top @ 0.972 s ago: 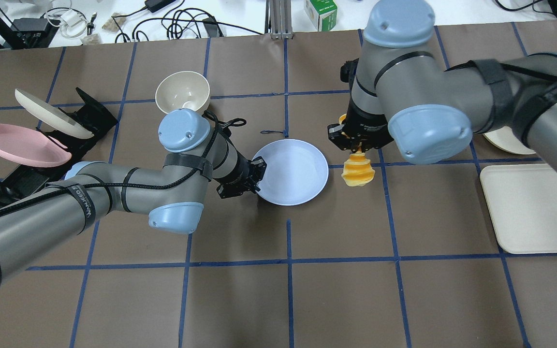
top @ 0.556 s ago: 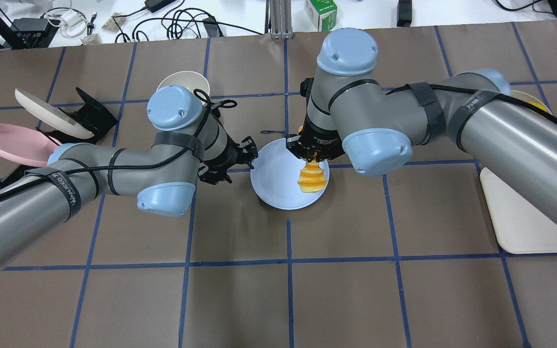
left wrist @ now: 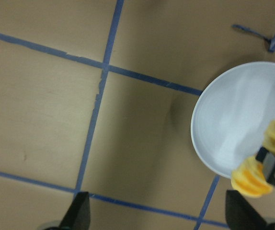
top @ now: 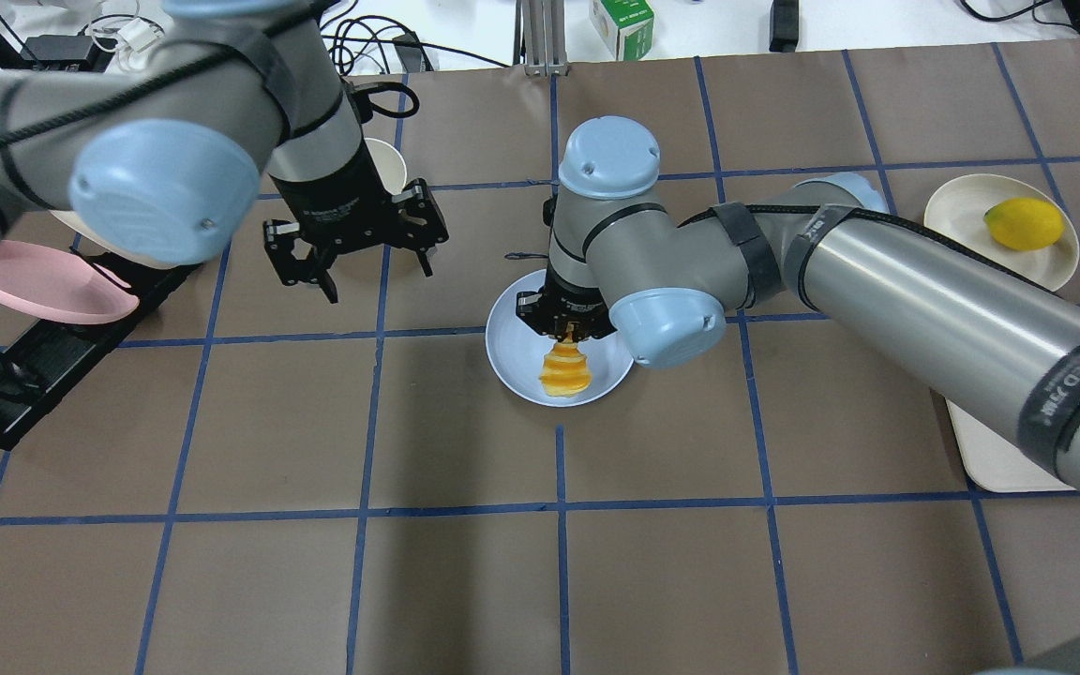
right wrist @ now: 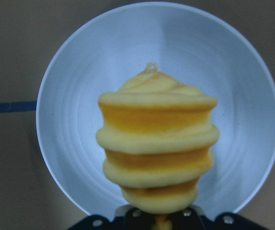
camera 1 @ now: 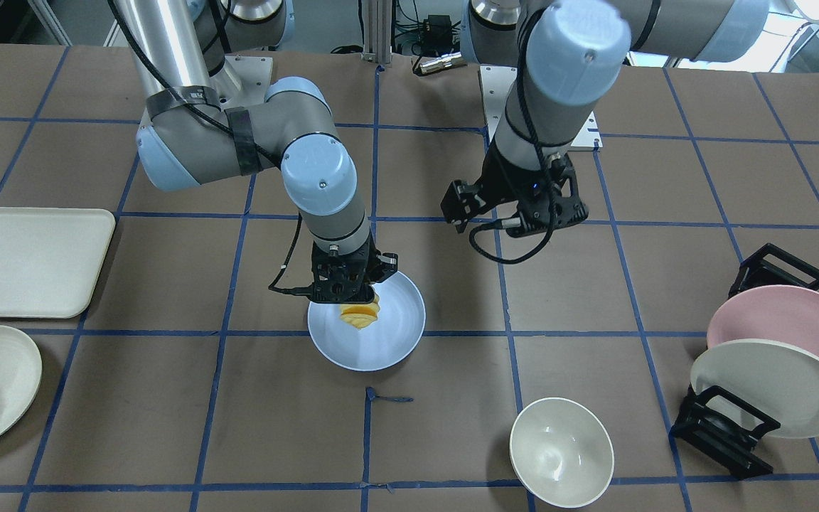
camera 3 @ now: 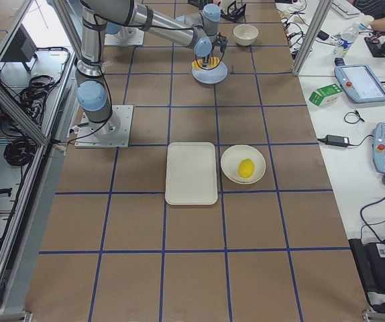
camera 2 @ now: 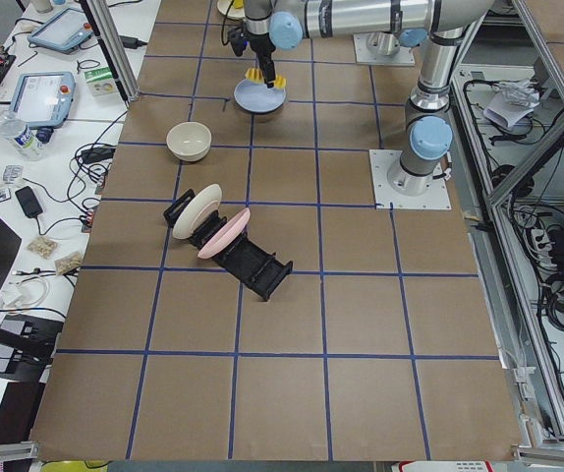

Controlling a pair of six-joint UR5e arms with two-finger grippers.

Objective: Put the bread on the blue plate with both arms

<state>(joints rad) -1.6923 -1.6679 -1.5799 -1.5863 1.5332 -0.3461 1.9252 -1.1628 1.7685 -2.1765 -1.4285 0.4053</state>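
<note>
Writing: white letters on the right arm's black strap [top: 1065, 394], seemingly "WANEED"; print on the green-white carton [top: 622, 25] too small to read
Right pincer [top: 566, 328]: clamped on the top end of the bread [top: 565, 369]; bread hangs upright over the blue plate [top: 510, 352]; whether it touches is unclear
Left pincer [top: 379, 272]: spread wide, holding nothing, well apart from the plate
Around, on the brown gridded surface [top: 465, 581]: bowl [camera 1: 561, 451]; pink plate [camera 1: 783, 320] and cream plate [camera 1: 772, 387] in a black rack [camera 1: 719, 434]; tray [camera 1: 25, 259]; yellow fruit [top: 1025, 224] on a cream dish [top: 957, 211]
In the way: from overhead, the right wrist hides the blue plate's far rim

Bright, evenly lit from above; soft shadow left of the plate [left wrist: 223, 124]; bread [right wrist: 156, 143] over it slightly blurred.
</note>
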